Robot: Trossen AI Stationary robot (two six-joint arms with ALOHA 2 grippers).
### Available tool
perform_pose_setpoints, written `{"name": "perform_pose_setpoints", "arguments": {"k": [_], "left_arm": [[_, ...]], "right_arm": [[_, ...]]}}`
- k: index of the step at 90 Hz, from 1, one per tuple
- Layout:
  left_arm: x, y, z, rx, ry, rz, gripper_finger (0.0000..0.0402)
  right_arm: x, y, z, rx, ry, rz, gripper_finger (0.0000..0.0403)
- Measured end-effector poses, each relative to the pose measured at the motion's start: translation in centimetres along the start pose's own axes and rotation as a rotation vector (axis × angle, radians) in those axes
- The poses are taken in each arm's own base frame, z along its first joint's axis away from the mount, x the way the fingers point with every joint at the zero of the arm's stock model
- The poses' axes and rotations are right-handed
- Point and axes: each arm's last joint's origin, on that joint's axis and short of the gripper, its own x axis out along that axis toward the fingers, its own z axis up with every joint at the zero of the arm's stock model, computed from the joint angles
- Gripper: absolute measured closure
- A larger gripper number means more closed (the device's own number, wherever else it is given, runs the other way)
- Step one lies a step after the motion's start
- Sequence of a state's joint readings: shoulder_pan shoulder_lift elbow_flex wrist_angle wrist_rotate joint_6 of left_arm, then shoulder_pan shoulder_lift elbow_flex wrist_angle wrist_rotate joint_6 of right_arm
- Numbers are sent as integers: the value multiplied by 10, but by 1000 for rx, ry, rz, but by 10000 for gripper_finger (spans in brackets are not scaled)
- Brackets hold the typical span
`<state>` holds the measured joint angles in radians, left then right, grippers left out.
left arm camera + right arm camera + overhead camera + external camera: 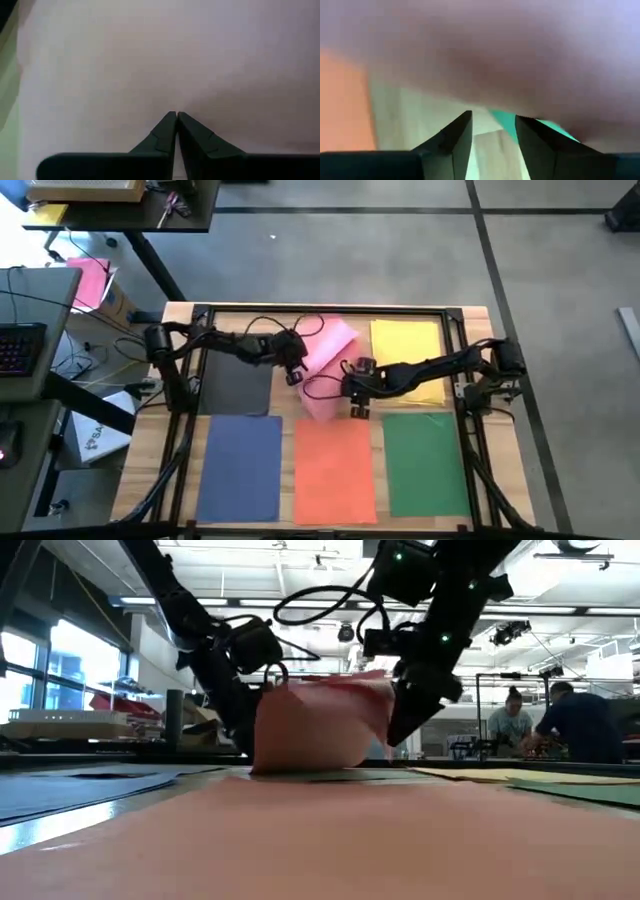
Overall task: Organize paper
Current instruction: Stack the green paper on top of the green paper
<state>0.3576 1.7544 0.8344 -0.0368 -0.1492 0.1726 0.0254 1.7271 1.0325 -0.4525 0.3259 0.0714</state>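
A: High view. Where do the sheets lie?
B: On the wooden table (180, 320), the blue sheet (240, 467), orange sheet (335, 472) and green sheet (424, 463) lie flat in a row along the near edge. The dark grey sheet (236, 382) and yellow sheet (408, 355) lie along the far edge, at the left and right. The pink sheet (325, 365) sits between them, crumpled and skewed, its lower end just above the orange sheet.

A: Gripper positions?
B: The left gripper (293, 373) is at the pink sheet's left edge. The right gripper (359, 409) is at its lower right corner, just beside it.

A: Low view?
B: The pink sheet (320, 725) is lifted and curled over, its lower fold touching the table. The left gripper (272, 680) meets its upper left edge; the right gripper (405, 720) stands at its right side.

A: Left wrist view: finger state?
B: The left gripper (176, 116) has its fingertips pressed together on the pink sheet (165, 60), which fills the view.

A: Right wrist view?
B: The right gripper (493, 120) has a narrow gap between its fingers, nothing in it. The pink sheet (510, 60) hangs beyond the tips; orange sheet (342, 105) and green sheet (505, 122) show below.
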Motion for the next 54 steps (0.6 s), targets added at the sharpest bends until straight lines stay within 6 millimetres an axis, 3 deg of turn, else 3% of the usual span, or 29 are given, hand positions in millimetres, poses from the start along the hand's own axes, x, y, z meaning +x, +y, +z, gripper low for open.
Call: {"name": "perform_pose_setpoints", "arguments": {"k": [15,54], "left_arm": [[-24,-1,18,49,-127,2,394],[-9,-5,10,40,-89,-108,394]], "right_arm": [[0,1,0,39,-1,1,243],[0,1,-2,28,19,32,242]]}}
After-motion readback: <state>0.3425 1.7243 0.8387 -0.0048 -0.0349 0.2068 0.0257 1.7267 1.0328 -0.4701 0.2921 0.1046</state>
